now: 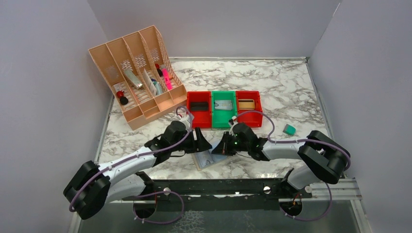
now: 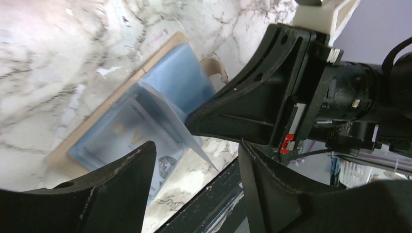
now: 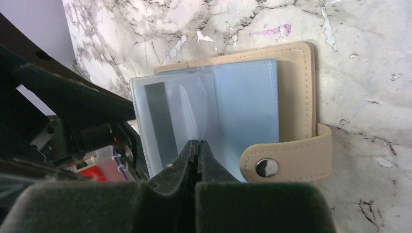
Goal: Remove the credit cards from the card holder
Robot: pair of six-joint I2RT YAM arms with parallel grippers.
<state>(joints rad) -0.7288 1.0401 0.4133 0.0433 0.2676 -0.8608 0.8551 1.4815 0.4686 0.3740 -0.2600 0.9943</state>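
My right gripper (image 3: 197, 145) pinches a clear sleeve (image 3: 194, 104) of the tan, blue-lined card holder (image 3: 252, 97) lying open on the near grey-veined marble tabletop (image 1: 291, 92), my left gripper (image 2: 197, 145) gapes beside it, red and green plastic bins (image 1: 224, 124) beyond, grey walls (image 1: 214, 24) behind.

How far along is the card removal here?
Done: the card holder lies unsnapped and open. In hand: the right gripper pinches a clear sleeve, with the left gripper open beside it. Left: a grey-striped card sits inside the plastic, not pulled out.
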